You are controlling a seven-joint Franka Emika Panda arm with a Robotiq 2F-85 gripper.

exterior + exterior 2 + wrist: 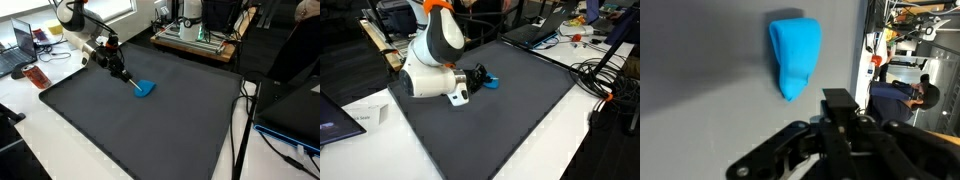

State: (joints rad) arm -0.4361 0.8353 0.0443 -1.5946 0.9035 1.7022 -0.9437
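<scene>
Closed gripper [838,100] near bunched blue cloth [795,55]

The scene holds one blue object [795,55], one dark mat [150,130], one white table [60,140], one robot arm [435,55] with one gripper [128,80], and, in an exterior view, at least one open laptop [18,42].

Room bright, light even. In an exterior view, daylight through the window [112,8] overexposes the panes, and the white tabletop [40,140] is near blown out. Mat [150,115] matte, faint sheen. Wrist view: jaws close to lens, dark and soft; cloth [795,55] sharper, dim shadow left of it. All frames coarse.
</scene>
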